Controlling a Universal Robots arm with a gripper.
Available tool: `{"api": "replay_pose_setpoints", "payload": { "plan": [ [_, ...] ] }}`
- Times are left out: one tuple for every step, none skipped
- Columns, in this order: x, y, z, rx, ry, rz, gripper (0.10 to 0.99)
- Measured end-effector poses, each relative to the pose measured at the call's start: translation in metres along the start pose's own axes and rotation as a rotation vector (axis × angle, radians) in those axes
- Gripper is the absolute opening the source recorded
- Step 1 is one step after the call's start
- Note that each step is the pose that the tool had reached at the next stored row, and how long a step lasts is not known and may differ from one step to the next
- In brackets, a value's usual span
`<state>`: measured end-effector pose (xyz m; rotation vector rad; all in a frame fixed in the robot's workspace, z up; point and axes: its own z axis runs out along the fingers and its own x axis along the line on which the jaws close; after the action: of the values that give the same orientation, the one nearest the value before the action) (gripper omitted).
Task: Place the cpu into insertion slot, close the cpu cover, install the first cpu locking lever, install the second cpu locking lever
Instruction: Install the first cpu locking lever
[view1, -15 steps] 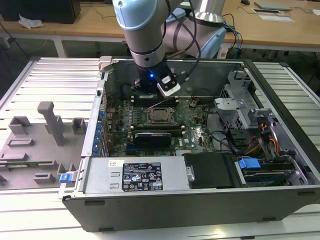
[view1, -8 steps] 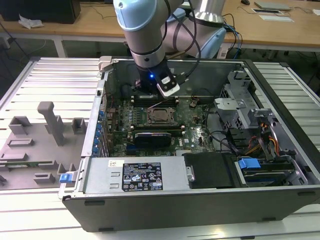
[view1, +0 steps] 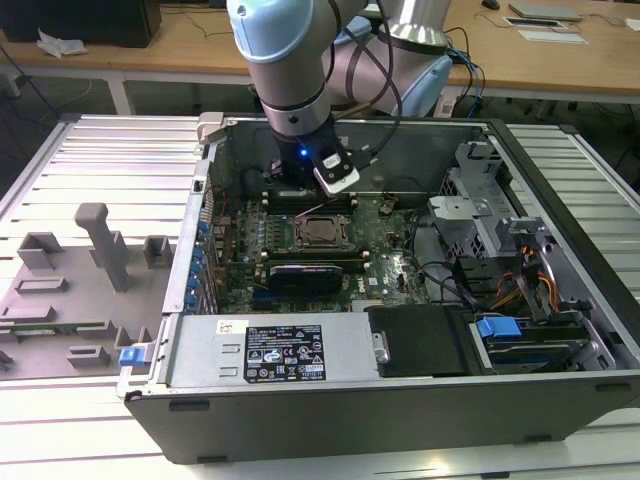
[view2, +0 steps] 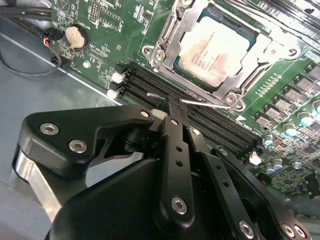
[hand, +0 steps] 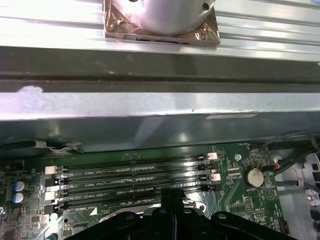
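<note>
The cpu (view2: 216, 50), a silver-grey square chip, lies flat in the insertion slot (view1: 322, 232) in the middle of the green board. The cpu cover (view2: 172, 40), a silver frame plate, lies down around the chip. A thin wire locking lever (view2: 207, 104) sticks out from the socket's corner over the memory slots. In the second wrist view my gripper (view2: 170, 106) is shut, black fingers pressed together, its tip right at that lever wire. I cannot tell whether the wire is pinched. The gripper (hand: 172, 195) also hangs over the memory slots in the first wrist view.
Long black memory slots (hand: 132, 175) lie between the socket and the case's back wall (hand: 150, 107). A coin battery (hand: 255, 176) and thin cables (view2: 30, 60) sit nearby. A black card (view1: 305, 272) lies in front of the socket, drive bays (view1: 500, 230) at the exterior view's right.
</note>
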<state>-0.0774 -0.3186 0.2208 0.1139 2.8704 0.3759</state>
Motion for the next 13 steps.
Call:
{"api": "replay_pose_setpoints", "payload": {
  "plan": [
    [0.0001, -0.0001, 0.0005, 0.002, -0.0034, 0.004, 0.106],
    [0.0002, -0.0003, 0.0011, 0.004, -0.0061, 0.009, 0.106],
    [0.0004, -0.0004, 0.0015, 0.007, -0.0087, 0.019, 0.106],
    [0.0004, -0.0005, 0.0018, 0.009, -0.0111, 0.027, 0.106],
    [0.0006, -0.0003, 0.0022, 0.011, -0.0141, 0.038, 0.106],
    [0.0007, 0.0006, 0.0028, 0.013, -0.0163, 0.045, 0.106],
    [0.0008, 0.0011, 0.0031, 0.014, -0.0173, 0.049, 0.106],
    [0.0010, 0.0019, 0.0034, 0.015, -0.0186, 0.054, 0.106],
    [0.0011, 0.0025, 0.0037, 0.016, -0.0198, 0.058, 0.106],
    [0.0011, 0.0030, 0.0040, 0.017, -0.0208, 0.061, 0.106],
    [0.0013, 0.0037, 0.0043, 0.019, -0.0221, 0.066, 0.106],
    [0.0014, 0.0043, 0.0045, 0.020, -0.0232, 0.070, 0.106],
    [0.0014, 0.0050, 0.0048, 0.021, -0.0243, 0.073, 0.106]
  ]
}}
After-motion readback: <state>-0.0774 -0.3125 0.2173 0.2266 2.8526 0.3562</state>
